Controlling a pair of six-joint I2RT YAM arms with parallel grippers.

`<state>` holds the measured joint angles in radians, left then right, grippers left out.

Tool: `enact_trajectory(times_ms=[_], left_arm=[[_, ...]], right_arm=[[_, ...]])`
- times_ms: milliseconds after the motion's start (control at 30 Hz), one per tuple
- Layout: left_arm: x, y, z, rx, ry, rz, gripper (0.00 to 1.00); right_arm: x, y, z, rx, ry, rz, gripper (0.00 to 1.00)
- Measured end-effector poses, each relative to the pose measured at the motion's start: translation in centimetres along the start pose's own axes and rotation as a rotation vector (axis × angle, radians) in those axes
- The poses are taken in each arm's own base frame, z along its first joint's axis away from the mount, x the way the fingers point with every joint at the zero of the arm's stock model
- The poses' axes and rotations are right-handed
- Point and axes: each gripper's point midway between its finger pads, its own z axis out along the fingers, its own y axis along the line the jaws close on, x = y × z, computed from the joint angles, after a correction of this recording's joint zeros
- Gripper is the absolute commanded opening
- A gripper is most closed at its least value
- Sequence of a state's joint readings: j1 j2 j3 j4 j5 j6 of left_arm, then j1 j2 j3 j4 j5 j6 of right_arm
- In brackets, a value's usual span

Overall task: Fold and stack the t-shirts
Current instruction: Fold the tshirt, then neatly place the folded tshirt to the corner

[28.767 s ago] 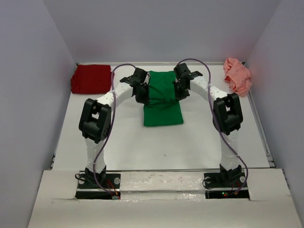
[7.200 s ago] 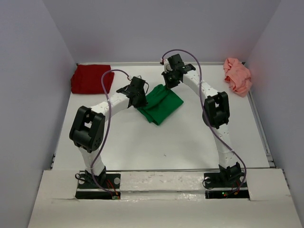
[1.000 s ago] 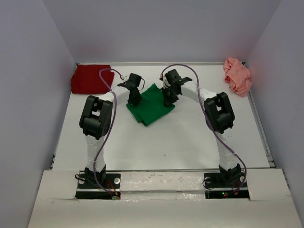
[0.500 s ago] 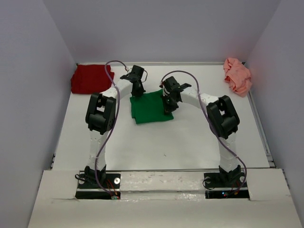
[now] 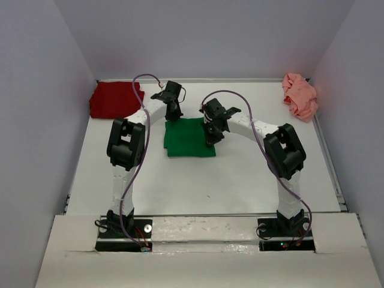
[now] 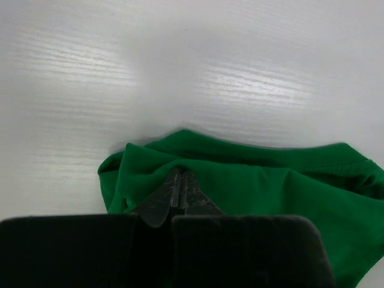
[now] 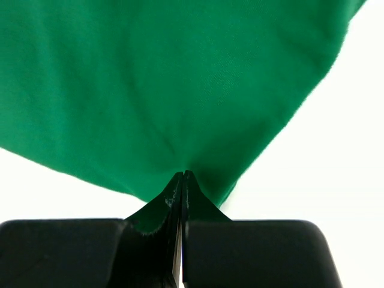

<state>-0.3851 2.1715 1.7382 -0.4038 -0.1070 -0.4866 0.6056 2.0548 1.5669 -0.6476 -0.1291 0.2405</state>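
Seen from the top external camera, the folded green t-shirt [image 5: 189, 143] lay flat near the middle of the white table [image 5: 240, 180], between the two arms. The left gripper [image 5: 173, 116] reached down to its far left corner, and the right gripper [image 5: 211, 138] came down on its right edge. The dark red t-shirt [image 5: 114, 99] sat folded in the far left corner of the table, well apart from the green one. The salmon pink t-shirt [image 5: 300, 95] lay crumpled in the far right corner.

In the left wrist view, the fingertips [image 6: 161, 205] were pressed together with a bunched fold of green cloth pinched between them. The rest of the shirt spread off to the right over the bare table.

In the right wrist view, the fingertips [image 7: 157, 210] were likewise squeezed tight on the green shirt's edge. The fabric drew to a point at the tips and fanned out smooth beyond them, with white table on both sides.
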Motion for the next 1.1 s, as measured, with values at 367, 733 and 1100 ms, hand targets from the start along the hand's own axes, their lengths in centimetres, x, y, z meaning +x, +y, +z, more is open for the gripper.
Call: enact_trajectory(times_ms=[367, 733, 1100], left_arm=[[-3.1, -0.6, -9.6, 0.028, -0.171, 0.020, 0.40], [-4.0, 0.4, -17.0, -0.136, -0.293, 0.104, 0.40], [-1.5, 6.1, -22.8, -0.600, -0.392, 0.175, 0.37]], right_arm=[[-2.5, 0.1, -4.7, 0.074, -0.122, -0.040, 0.19], [-5.0, -0.3, -11.7, 0.137, -0.281, -0.064, 0.30], [-5.0, -0.7, -14.6, 0.170, -0.322, -0.076, 0.31]])
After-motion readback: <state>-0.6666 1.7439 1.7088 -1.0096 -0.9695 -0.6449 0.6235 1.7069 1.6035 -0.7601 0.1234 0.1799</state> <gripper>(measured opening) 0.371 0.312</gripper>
